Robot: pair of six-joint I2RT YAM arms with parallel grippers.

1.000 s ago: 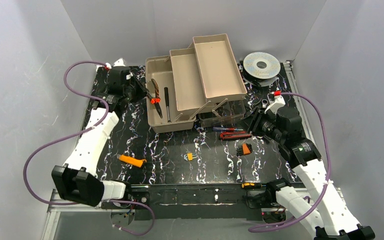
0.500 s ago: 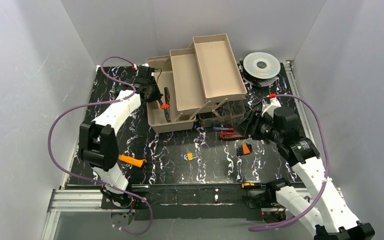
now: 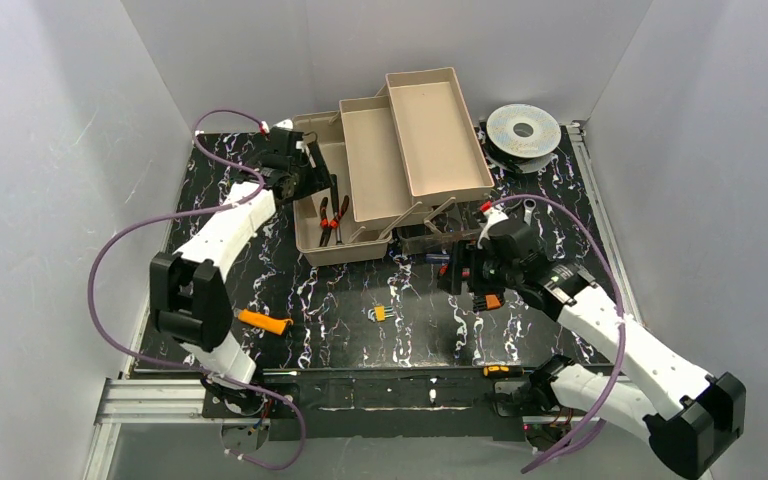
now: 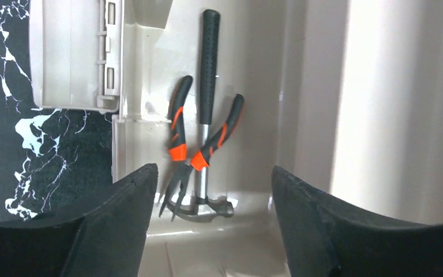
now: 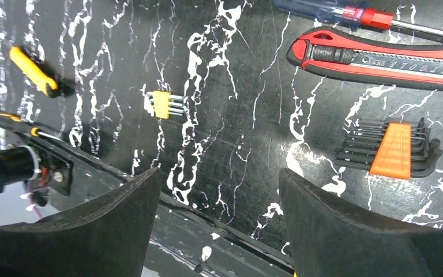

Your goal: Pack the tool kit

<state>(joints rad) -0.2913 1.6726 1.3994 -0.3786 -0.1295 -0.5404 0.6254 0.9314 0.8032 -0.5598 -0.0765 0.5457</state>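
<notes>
Plain grey walls (image 3: pixel 50 150) close in a black, white-veined tabletop (image 3: pixel 340 300).

The left tool (image 4: pixel 213 184) stands wide, with nothing between its fingers (image 4: pixel 121 213). It hangs over the left end of the toolbox (image 3: pixel 310 240), which sits open at the back of the tabletop. In the box's bottom compartment lie red-and-black pliers (image 4: pixel 177 151) and a black-handled hammer (image 4: pixel 209 69). The pliers lie across the hammer's shaft near its head, one handle on each side. Two beige trays (image 3: pixel 370 160) are folded out in steps above and to the right of that compartment, and neither shows any tools.

The right tool (image 5: pixel 219 190) is also spread wide and holds nothing, with only bare tabletop in its gap. It hovers in front of the toolbox's right end. Near it lies a hex key set (image 5: pixel 393 149) in an orange holder. Just beyond that is a red-and-black utility knife (image 5: pixel 380 57), and beside the knife a screwdriver (image 5: pixel 346 11) with a red collar. Further off towards the middle lies a small yellow key set (image 5: pixel 162 104). An orange-handled tool (image 5: pixel 32 70) lies well apart at the left.

A wire spool (image 3: pixel 523 128) rests in the far right corner, just beside the upper tray.
</notes>
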